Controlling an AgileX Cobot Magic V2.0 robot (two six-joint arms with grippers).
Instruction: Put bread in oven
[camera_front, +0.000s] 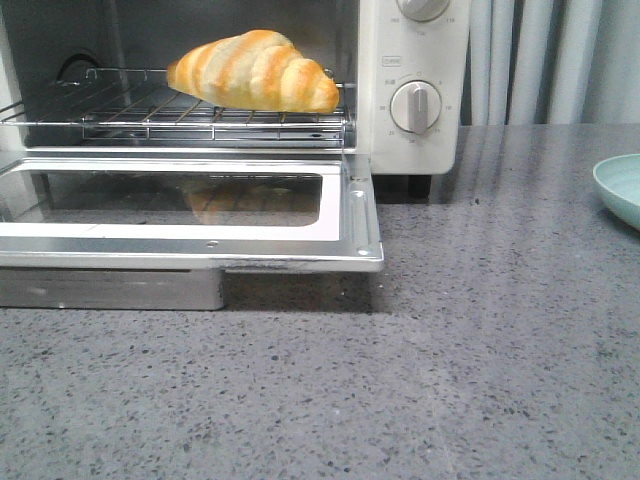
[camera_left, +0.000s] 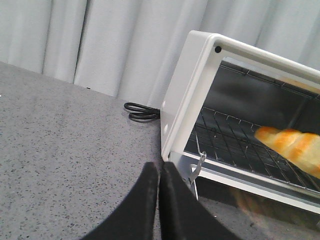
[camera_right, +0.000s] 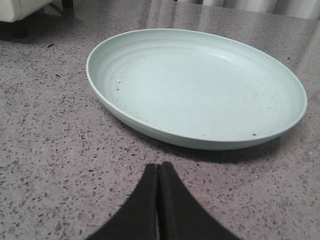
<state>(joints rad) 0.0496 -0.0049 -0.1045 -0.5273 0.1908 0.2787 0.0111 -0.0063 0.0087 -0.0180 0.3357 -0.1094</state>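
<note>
The bread (camera_front: 255, 70), a golden-orange croissant roll with cream stripes, lies on the wire rack (camera_front: 120, 110) inside the cream-white oven (camera_front: 412, 60). The oven's glass door (camera_front: 190, 205) hangs open, flat toward me. The bread also shows in the left wrist view (camera_left: 292, 146) on the rack. My left gripper (camera_left: 159, 167) is shut and empty, over the counter just outside the oven's left front corner. My right gripper (camera_right: 158, 167) is shut and empty, just in front of a pale green plate (camera_right: 195, 85). Neither gripper shows in the front view.
The plate also shows at the right edge of the front view (camera_front: 620, 188). A coiled black power cord (camera_left: 142, 111) lies behind the oven's left side. Grey curtains (camera_left: 100, 40) hang behind the speckled grey counter (camera_front: 400, 390).
</note>
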